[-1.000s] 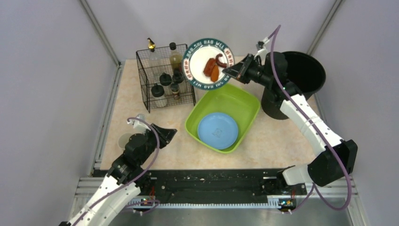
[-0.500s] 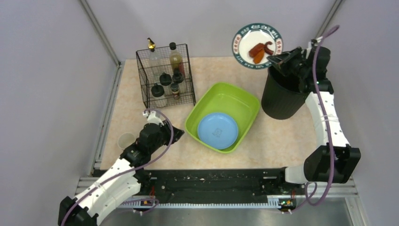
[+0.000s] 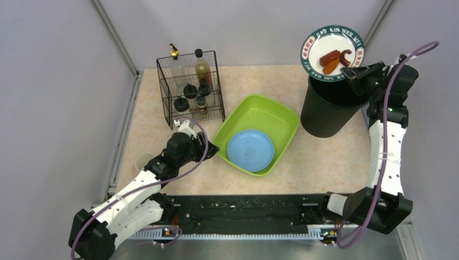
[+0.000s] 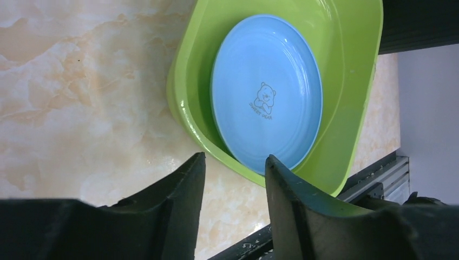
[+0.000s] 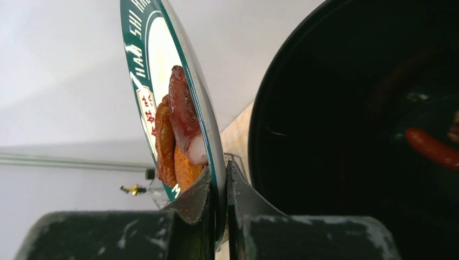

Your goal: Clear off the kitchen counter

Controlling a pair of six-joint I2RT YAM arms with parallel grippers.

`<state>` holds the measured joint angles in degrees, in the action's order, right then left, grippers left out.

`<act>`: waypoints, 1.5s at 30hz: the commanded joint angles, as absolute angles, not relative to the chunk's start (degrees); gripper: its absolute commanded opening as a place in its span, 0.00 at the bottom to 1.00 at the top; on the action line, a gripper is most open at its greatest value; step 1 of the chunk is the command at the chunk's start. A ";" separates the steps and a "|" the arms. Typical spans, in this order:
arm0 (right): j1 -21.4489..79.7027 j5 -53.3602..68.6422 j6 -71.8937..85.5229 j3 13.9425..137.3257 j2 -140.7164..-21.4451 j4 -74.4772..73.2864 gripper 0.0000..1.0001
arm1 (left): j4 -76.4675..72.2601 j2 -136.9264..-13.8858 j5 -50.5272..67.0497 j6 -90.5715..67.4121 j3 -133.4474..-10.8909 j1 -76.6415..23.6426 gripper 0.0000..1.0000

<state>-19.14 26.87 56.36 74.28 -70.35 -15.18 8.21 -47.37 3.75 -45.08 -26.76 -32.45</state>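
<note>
My right gripper (image 3: 353, 74) is shut on the rim of a white plate with a green lettered border (image 3: 332, 50), held high above the black bin (image 3: 331, 111). Orange and dark red food scraps (image 3: 332, 58) lie on it. In the right wrist view the plate (image 5: 208, 116) stands on edge between my fingers, scraps (image 5: 178, 130) clinging to its face, next to the bin's open mouth (image 5: 357, 108). My left gripper (image 3: 210, 149) is open and empty at the left edge of the green tub (image 3: 265, 115) that holds a blue plate (image 3: 250, 150). The beige marbled kitchen counter (image 3: 319, 157) lies under all.
A black wire rack of bottles (image 3: 190, 89) stands at the back left. A small pale cup (image 3: 144, 161) sits near the counter's left edge. A black metal rail (image 3: 243, 208) runs along the near edge. In the left wrist view the tub (image 4: 354, 108) and blue plate (image 4: 265, 92) lie ahead.
My right gripper has carried the plate of scraps rightward and up, from over the tub's back to above the bin. My left gripper has moved right, from near the cup to the tub's left edge.
</note>
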 commanded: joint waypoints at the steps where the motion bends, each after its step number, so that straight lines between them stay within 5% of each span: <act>1: -20.87 21.18 51.14 75.58 -64.48 -15.50 0.00 | 9.49 -50.31 4.73 -40.49 -32.35 -32.42 0.51; 24: -21.07 -3.30 33.97 72.86 -56.66 -21.79 0.00 | 9.14 -53.30 3.83 -36.58 -32.87 -32.39 0.53; 45: -8.26 -15.47 6.00 64.82 -55.20 -6.08 0.00 | 4.74 -56.88 8.62 -34.30 -30.89 -32.43 0.50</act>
<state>-10.66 -12.19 12.93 64.79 -57.56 -16.73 8.21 -56.34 7.29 -36.18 -30.83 -32.45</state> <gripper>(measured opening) 0.036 0.504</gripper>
